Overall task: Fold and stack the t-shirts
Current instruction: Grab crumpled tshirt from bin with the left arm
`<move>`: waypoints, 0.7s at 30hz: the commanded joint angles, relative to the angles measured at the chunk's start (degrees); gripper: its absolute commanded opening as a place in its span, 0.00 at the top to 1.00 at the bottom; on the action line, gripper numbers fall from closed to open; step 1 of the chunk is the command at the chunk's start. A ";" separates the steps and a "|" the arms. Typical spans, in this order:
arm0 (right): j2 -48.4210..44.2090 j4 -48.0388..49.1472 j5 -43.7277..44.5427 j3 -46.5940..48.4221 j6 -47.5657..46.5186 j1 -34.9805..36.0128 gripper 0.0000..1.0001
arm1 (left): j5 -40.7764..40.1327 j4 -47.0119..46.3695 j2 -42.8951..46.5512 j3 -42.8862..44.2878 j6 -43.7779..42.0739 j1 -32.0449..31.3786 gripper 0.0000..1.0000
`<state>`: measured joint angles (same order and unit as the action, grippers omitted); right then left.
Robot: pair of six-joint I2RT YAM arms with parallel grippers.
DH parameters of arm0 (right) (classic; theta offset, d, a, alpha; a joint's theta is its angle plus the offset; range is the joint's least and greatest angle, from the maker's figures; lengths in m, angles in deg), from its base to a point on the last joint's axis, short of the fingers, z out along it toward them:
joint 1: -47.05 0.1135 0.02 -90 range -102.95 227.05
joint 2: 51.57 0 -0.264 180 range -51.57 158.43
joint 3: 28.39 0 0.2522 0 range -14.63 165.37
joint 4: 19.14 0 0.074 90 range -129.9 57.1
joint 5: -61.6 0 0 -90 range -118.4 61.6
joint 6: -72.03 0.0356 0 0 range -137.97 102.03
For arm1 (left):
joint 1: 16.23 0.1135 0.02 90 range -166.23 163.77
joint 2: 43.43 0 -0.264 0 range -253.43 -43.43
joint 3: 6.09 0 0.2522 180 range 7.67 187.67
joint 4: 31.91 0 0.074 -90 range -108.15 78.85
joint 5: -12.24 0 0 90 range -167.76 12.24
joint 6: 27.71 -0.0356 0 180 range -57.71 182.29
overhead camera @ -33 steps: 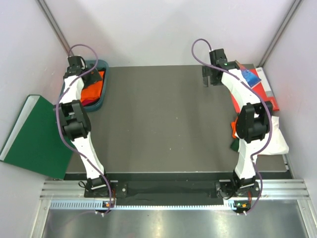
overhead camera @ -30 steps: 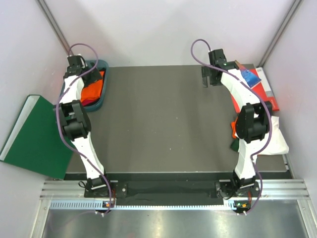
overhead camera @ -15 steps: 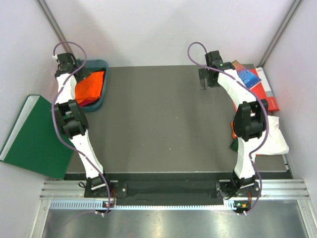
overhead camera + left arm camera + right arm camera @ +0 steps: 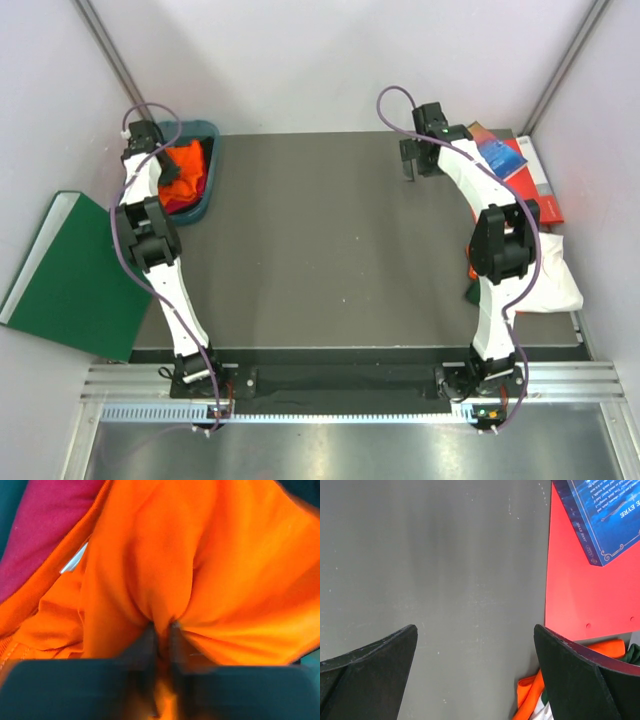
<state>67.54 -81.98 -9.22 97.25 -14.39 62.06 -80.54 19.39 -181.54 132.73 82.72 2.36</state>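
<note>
At the dark grey surface's [image 4: 320, 240] corner, my left claw [image 4: 161, 630] pinches a bunched ridge of orange fabric t-shirt [image 4: 225, 580], limp and light

Bare tabletop [image 4: 320, 240] offers wide passage mid-table; a teal bin [image 4: 214, 170] blocks far-left, books [image 4: 542, 192] and t-shirts [image 4: 558, 285] the right edge.

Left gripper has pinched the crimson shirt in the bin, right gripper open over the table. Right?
Not quite. The left wrist view shows the left gripper pinching a fold of the orange t-shirt; the crimson t-shirt lies beside it, ungripped. The rest holds: this is in the bin, and the right gripper is open over the table.
</note>
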 commanded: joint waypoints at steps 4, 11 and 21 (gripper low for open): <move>1.39 0.39 -0.55 3.00 0.20 1.87 0.00 | 2.43 -1.75 4.31 -2.88 0.32 -0.22 1.00; 2.18 0.21 -0.72 2.91 0.29 3.54 0.01 | 5.15 -9.75 13.73 -8.33 1.55 -0.57 1.00; 2.53 0.21 -0.99 2.56 0.65 4.86 0.00 | 10.69 -16.70 21.55 -10.18 3.57 -1.19 1.00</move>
<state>70.01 -82.29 -10.11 97.27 -14.33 65.62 -73.88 9.75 -166.43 122.63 84.58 1.53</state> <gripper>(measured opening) 0.995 0.048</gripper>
